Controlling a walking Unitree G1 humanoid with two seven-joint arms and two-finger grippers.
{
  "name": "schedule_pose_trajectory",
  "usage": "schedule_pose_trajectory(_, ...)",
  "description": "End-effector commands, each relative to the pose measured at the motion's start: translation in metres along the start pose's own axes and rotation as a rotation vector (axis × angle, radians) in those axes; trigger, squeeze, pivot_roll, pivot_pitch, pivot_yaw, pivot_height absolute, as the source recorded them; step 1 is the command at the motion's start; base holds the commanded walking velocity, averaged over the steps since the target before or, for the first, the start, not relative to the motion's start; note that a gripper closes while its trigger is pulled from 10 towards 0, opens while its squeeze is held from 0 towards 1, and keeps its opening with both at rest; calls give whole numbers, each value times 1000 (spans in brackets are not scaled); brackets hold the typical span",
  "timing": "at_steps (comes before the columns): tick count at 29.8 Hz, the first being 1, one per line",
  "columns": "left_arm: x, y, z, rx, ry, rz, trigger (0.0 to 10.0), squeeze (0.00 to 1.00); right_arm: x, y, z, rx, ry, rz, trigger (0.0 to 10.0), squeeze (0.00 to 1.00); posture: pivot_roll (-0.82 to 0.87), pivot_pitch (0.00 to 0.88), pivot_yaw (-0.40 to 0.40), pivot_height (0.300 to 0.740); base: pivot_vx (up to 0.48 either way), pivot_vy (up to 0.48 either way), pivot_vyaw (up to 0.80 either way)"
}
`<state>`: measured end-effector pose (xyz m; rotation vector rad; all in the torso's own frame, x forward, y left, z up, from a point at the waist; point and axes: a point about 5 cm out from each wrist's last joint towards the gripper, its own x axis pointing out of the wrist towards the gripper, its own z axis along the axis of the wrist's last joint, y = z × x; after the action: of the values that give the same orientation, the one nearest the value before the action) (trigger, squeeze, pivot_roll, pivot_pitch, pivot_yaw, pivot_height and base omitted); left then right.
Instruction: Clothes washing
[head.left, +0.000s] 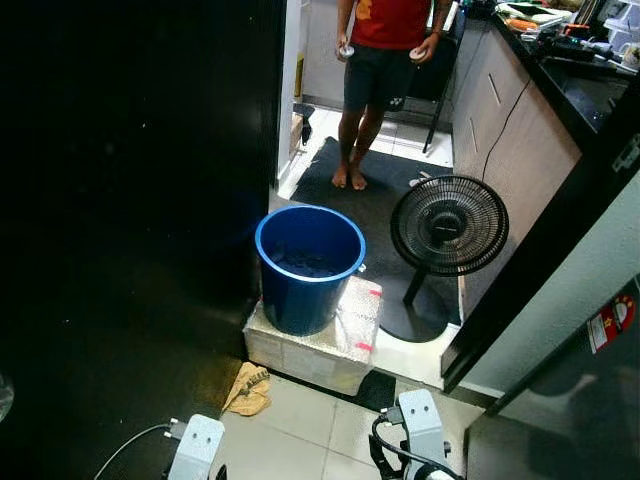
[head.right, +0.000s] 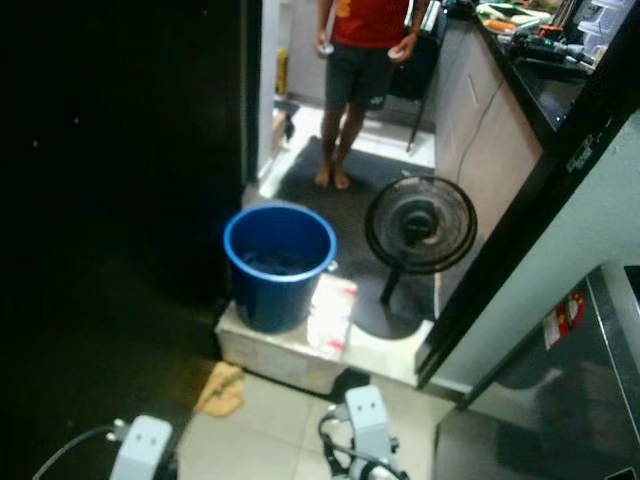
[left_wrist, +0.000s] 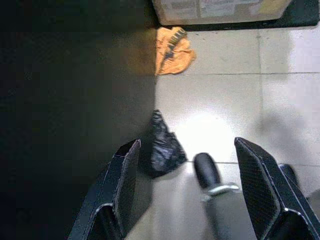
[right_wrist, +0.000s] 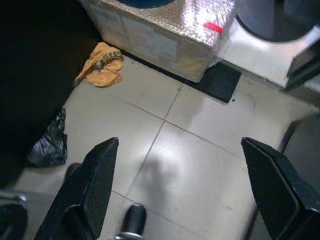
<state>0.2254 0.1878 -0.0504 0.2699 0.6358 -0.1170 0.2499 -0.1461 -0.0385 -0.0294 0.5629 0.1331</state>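
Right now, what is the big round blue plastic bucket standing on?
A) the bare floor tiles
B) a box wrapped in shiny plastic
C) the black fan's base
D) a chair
B: the big round blue plastic bucket stands on the box wrapped in shiny plastic, beside the black fan.

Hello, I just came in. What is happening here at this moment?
The robot stands on a tiled floor, facing a blue bucket with dark laundry inside, set on a wrapped box. Both tools, left and right, hang open above the floor and hold nothing. An orange cloth lies on the tiles beside the box, and a black bag lies near the left tool. A fan stands beside the bucket, and a person waits behind.
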Motion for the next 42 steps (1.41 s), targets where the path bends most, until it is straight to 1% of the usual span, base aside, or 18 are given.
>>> schedule_pose_trajectory(1, 0, 1, -1, 32, 9, -20, 10000, 0, -2, -1, -7, 31, 21, -21, 10000, 0, 42, 19, 38, 724, 0, 0, 0)
schedule_pose_trajectory(6, -1, 15, -1, 98, 16, -15, 10000, 0, -3, 5, -9, 78, 20, -37, 10000, 0, 52, 19, 57, 724, 0, 0, 0)
schedule_pose_trajectory(11, -2, 23, -4, 101, 32, -6, 10000, 0, -3, 1, -8, 72, 25, -47, 10000, 0, 48, 28, 49, 724, 0, 0, 0)
schedule_pose_trajectory(15, -1, 24, -2, 96, 34, 7, 10000, 0, -2, 0, -8, 53, 31, -34, 10000, 0, 62, 43, 10, 724, 0, 0, 0)
schedule_pose_trajectory(19, 3, 15, 7, 85, 3, -13, 10000, 0, -2, -4, -5, 8, 15, 10, 10000, 0, 24, 25, 15, 724, 0, 0, 0)
schedule_pose_trajectory(20, 4, 10, 10, 95, -7, -35, 10000, 0, -3, -9, -4, 3, 6, 1, 10000, 0, 13, 0, 56, 724, 0, 0, 0)
schedule_pose_trajectory(21, 5, 5, 12, 111, -11, -62, 10000, 0, -3, -15, -3, 23, 3, -27, 10000, 0, 1, 1, 68, 724, 0, 0, 0)
schedule_pose_trajectory(23, 5, 5, 12, 111, -11, -62, 10000, 0, -3, -15, -3, 23, 3, -27, 10000, 0, 1, 1, 68, 724, 0, 0, 0)
schedule_pose_trajectory(24, 6, 1, 13, 134, -11, -86, 10000, 0, -4, -20, -4, 42, 4, -57, 10000, 0, 2, 6, 73, 724, 0, 0, 0)
schedule_pose_trajectory(25, 6, 1, 13, 134, -11, -86, 10000, 0, -4, -20, -4, 42, 4, -57, 10000, 0, 2, 6, 73, 724, 0, 0, 0)
schedule_pose_trajectory(26, 5, 4, 13, 171, -16, -110, 10000, 0, -4, -20, -4, 88, -1, -95, 10000, 0, -4, 13, 101, 724, 0, 0, 0)
schedule_pose_trajectory(27, 5, 9, 14, 175, -15, -108, 10000, 0, -3, -16, -4, 139, -8, -112, 10000, 0, 9, 20, 96, 724, 0, 0, 0)
schedule_pose_trajectory(33, 5, 14, 14, 173, -14, -103, 10000, 0, -3, -12, -3, 172, -13, -120, 10000, 0, 9, 20, 96, 724, 0, 0, 0)
schedule_pose_trajectory(34, 5, 15, 13, 165, -1, -92, 10000, 0, -2, -7, -2, 164, -24, -100, 10000, 0, -25, 34, 89, 724, 0, 0, 0)
schedule_pose_trajectory(35, 6, 12, 13, 153, 4, -83, 10000, 0, -3, -5, -2, 128, -30, -70, 10000, 0, -34, 3, 60, 724, 0, 0, 0)
schedule_pose_trajectory(38, 7, 8, 15, 125, 4, -71, 10000, 0, -3, -5, -3, 94, -28, -46, 10000, 0, -31, 0, 43, 724, 0, 0, 0)
schedule_pose_trajectory(40, 10, -4, 19, 101, -4, -75, 10000, 0, -4, -8, -5, 42, -6, -26, 10000, 0, -41, 0, 39, 724, 0, 0, 0)
schedule_pose_trajectory(42, 10, -9, 20, 101, -6, -83, 10000, 0, -4, -10, -5, 34, -2, -28, 10000, 0, -41, 0, 39, 724, 0, 0, 0)
